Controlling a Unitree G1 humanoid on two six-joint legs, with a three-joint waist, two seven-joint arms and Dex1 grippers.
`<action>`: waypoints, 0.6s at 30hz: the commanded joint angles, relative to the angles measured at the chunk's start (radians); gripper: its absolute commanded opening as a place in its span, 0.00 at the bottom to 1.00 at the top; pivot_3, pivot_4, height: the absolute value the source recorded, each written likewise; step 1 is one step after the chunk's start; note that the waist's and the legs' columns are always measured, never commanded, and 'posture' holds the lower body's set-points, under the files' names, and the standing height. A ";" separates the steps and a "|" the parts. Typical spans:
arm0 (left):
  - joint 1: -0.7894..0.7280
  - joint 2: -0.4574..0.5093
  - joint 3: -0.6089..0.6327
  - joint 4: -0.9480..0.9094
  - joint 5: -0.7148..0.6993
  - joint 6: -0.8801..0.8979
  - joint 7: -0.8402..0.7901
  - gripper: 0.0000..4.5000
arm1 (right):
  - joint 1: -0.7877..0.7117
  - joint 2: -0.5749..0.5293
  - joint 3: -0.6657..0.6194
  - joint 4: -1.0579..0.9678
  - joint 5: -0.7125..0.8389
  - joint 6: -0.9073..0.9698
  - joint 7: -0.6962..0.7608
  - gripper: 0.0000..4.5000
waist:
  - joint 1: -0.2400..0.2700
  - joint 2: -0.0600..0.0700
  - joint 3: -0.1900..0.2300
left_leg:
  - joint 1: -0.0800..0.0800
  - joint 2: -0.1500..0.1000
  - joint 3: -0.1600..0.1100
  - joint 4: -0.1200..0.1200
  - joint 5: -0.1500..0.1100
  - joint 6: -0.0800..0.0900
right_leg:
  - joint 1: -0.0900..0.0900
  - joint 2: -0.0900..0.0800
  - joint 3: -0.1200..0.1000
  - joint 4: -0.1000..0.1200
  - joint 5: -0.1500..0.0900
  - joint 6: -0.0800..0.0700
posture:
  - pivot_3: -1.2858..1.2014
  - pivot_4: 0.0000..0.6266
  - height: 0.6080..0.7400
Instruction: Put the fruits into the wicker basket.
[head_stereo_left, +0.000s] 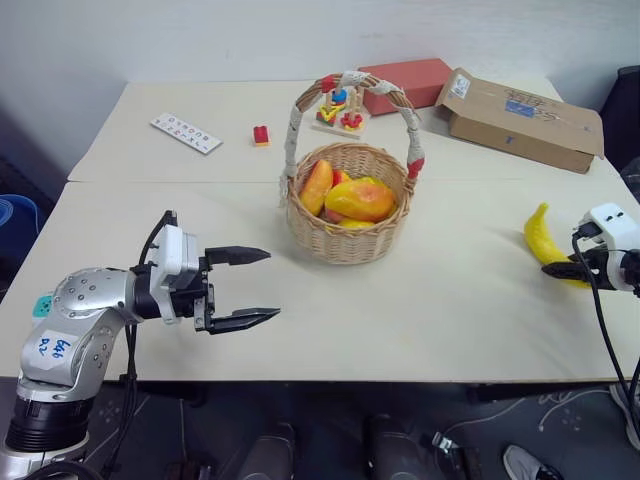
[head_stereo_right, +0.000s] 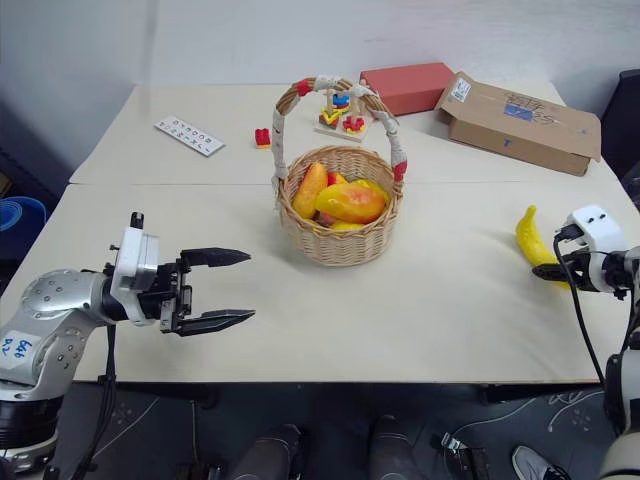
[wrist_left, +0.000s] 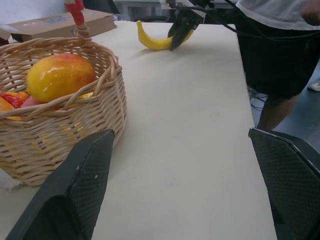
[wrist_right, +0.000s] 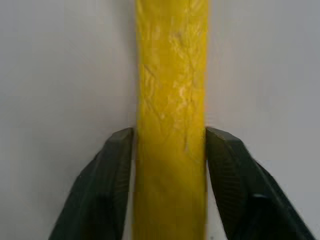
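Your left gripper hovers spread wide over the table's near edge. Your right gripper pinches the banana lying right of the wicker basket, which holds the mango.

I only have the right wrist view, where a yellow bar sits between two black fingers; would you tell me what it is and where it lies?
Observer: It is the banana, lying on the table to the right of the basket, apart from it.
Operator: Thanks. Is anything in the basket yet?
Observer: Yes, a mango lies on top, with other fruits beside and beneath it.
Operator: And where is the other arm?
Observer: The left gripper hovers over the table's near left part, open and empty, pointing toward the basket.
Operator: Is the banana lifted?
Observer: In the left wrist view the right gripper has its fingers on either side of the banana, which rests on the table.
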 joint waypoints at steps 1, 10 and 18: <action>0.002 0.010 0.026 -0.037 -0.015 -0.012 0.019 1.00 | -0.041 -0.030 -0.021 0.025 -0.013 -0.046 0.044 0.28 | 0.001 0.000 0.000 | 0.000 0.000 0.000 0.000 0.000 0.000 | 0.000 0.000 0.000 0.000 0.000 0.000 | 0.52 0.24 1.00; 0.048 0.004 0.098 -0.043 -0.057 0.020 0.086 1.00 | 0.243 -0.162 -0.104 -0.918 0.313 0.349 0.507 0.27 | 0.003 0.002 0.000 | -0.001 0.002 -0.001 -0.002 -0.001 -0.002 | -0.002 0.001 -0.001 0.000 0.000 0.000 | 0.52 0.24 1.00; 0.010 -0.024 0.126 -0.003 -0.086 0.041 0.160 1.00 | 0.004 0.271 -0.134 -1.337 0.452 0.903 -0.062 0.27 | 0.007 0.001 0.001 | 0.000 0.010 -0.003 0.005 -0.003 -0.007 | -0.002 0.008 -0.002 0.001 0.003 -0.005 | 0.52 0.24 1.00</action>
